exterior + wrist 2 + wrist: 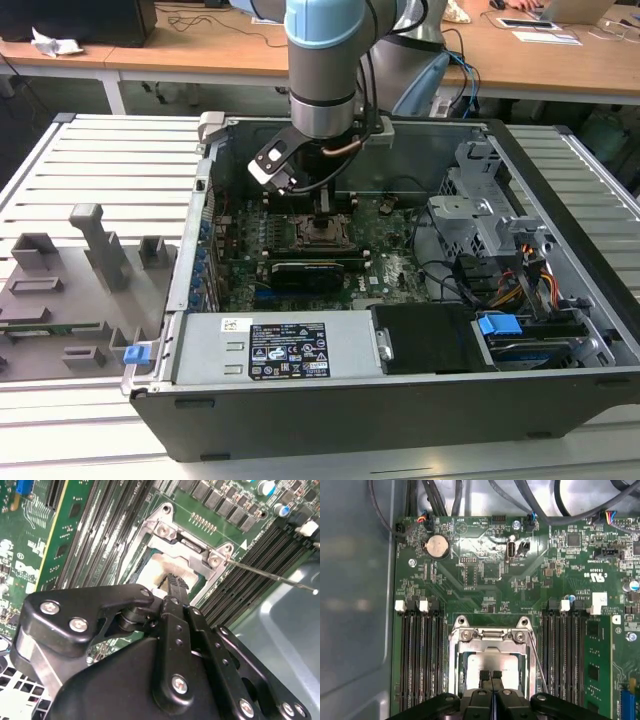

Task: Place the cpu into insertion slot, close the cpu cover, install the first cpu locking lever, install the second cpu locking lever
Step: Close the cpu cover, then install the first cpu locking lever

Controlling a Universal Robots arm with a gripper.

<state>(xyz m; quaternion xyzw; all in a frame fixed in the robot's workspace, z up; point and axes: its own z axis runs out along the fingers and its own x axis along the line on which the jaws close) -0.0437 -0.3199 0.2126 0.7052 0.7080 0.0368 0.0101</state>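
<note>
First wrist view: tool (490, 675) clenched, tips over cpu (492, 660) lying in insertion slot (455, 655).

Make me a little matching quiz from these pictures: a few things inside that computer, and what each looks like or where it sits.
Things:
1. cpu
2. coin battery
3. memory slots
4. claw

Descriptions:
A. long, black, either side of the insertion slot
B. black, tips together just over the cpu
C. round, silver, on the green board
D. pale, square, lying in the insertion slot

Pairs: 1-D, 2-C, 3-A, 4-B
</note>
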